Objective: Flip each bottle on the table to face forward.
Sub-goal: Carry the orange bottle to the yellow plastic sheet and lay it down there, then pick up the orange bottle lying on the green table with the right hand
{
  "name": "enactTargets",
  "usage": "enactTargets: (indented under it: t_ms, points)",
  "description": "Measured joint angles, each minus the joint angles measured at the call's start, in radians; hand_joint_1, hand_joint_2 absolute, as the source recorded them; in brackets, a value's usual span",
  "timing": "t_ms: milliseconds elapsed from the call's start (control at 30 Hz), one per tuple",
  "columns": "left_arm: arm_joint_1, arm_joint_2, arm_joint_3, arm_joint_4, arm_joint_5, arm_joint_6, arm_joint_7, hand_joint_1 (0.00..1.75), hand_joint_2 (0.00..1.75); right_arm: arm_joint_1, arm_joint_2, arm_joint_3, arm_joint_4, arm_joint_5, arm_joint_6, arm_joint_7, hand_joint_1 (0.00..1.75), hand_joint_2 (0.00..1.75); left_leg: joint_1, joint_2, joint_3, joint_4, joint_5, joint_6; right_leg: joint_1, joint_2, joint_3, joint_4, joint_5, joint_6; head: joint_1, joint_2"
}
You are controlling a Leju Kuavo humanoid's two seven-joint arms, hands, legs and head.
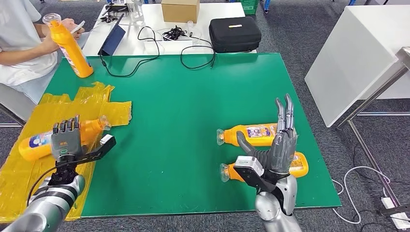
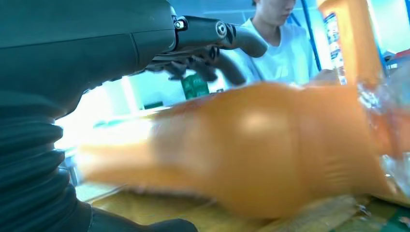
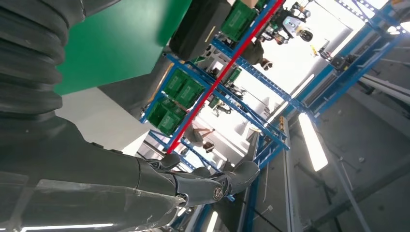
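Down on the yellow plastic sheet [image 1: 29, 169] at the left end of the green counter [image 1: 183, 96]: an orange bottle [image 1: 46, 141] lying on its side, cap toward the counter's middle, label half visible. Left hand [image 1: 66, 140] held over its middle, fingers open above the top; not gripping it. Close up from the left wrist, the same bottle [image 2: 261, 154] a blurred orange bulk under the hand [image 2: 203, 48].

Over at the right end, two more orange bottles on their sides, caps pointing left: far bottle [image 1: 251, 134] with its printed label up, near bottle [image 1: 297, 165] just beside it and largely hidden behind the right hand [image 1: 280, 140]. Right hand raised above them, fingers straight and apart, thumb out to the side, holding nothing; same spread fingers [image 3: 212, 186] seen against the ceiling from the right wrist.

At the far left corner, a person's hands [image 1: 67, 26] holding a phone behind a fourth orange bottle [image 1: 71, 48] standing upright, its base on the counter.
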Motion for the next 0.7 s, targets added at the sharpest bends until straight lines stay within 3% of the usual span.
enactTargets:
  t_ms: [133,367,567,700]
  points:
    - [0.007,-0.019,0.081,-0.008,0.066,0.001,-0.087,0.0,1.75,-0.001,-0.004,0.0,0.011,0.037,0.008,0.027,0.0,1.75,0.0,0.0,0.0,0.0,0.0,0.0,0.0,0.0,0.0,0.0,0.0,0.0,0.0,0.0]
    - [0.003,-0.072,0.242,0.012,0.325,-0.005,-0.356,0.0,1.75,-0.017,-0.017,0.0,0.029,0.107,0.03,0.078,0.0,1.75,0.0,-0.001,0.001,0.0,0.0,0.0,0.0,0.0,0.001,0.0,0.0,0.0,0.0,0.0]
    - [0.0,-0.142,0.37,0.009,0.666,-0.161,-0.635,0.0,1.75,-0.044,-0.047,-0.007,0.052,0.203,0.061,0.142,0.0,1.75,-0.001,-0.001,0.001,0.0,0.0,0.0,0.0,0.0,0.001,0.0,0.0,0.0,0.0,0.0]
    - [-0.001,-0.186,0.413,-0.016,0.757,-0.228,-0.689,0.0,1.75,-0.069,-0.068,-0.018,0.072,0.234,0.075,0.166,0.0,1.75,-0.001,-0.001,0.0,0.0,0.0,0.0,-0.001,-0.001,0.001,0.0,0.0,0.001,0.0,0.0]
